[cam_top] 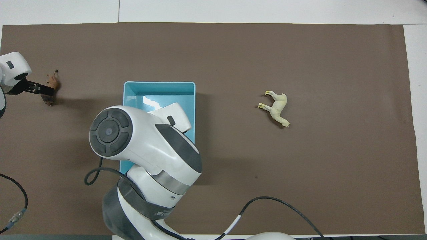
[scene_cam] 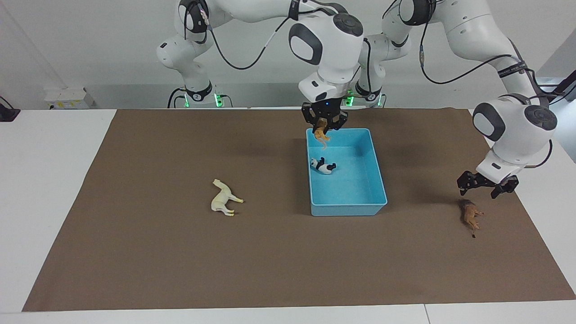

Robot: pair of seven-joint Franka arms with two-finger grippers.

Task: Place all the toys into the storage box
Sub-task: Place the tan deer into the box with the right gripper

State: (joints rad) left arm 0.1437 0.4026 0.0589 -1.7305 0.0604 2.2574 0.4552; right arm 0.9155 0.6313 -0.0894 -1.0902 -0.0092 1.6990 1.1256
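The fingers of the right gripper (scene_cam: 324, 122) are closed on the orange tiger (scene_cam: 321, 135), which dangles from them over the middle of the light blue storage box (scene_cam: 379, 174); the right arm reaches in with its wrist pointing straight down. The fingers of the left gripper (scene_cam: 487, 183) are spread apart and hold nothing, poised just above the brown lion (scene_cam: 470, 216), which lies on its side on the brown mat (scene_cam: 148, 252) toward the left arm's end, well apart from the box. In the facing view the panda (scene_cam: 322, 165) lies on the box floor under the tiger; the overhead view hides both beneath the right arm's bulk, though it shows the left gripper (cam_top: 40, 88) seemingly overlapping the lion (cam_top: 51, 89). The cream horse (scene_cam: 223, 198) lies on its side, well apart from the box toward the right arm's end, with open mat all around.
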